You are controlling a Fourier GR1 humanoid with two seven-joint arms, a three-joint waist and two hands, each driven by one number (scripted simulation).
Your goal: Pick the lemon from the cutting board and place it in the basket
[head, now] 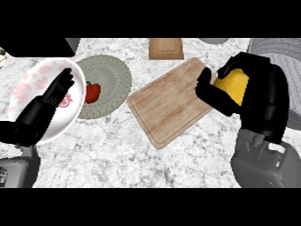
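Now the right hand (262, 99) is curling round the lemon (235, 84), just past the right corner of the cutting board (166, 108), on the side where the grey basket (297, 90) is standing. The fingers and the thumb are wrapping the fruit from two sides, so only a yellow patch is showing between them. Whether it is hanging above the counter or touching it, the head view is not telling.

A lemon is probably handling as a light and firm thing, not fragile. Its rind may be a little waxy and its shape is oval, so it could be sliding out toward one of its ends. The best hold is probably around the thick middle, where the hand seems to be sitting already.

Well to the left of the board, the left hand (46, 106) is resting with straight fingers close together, holding nothing, over a white plate (28, 81). Between that plate and the board, a red pepper (92, 92) is lying on a round woven mat (112, 73).
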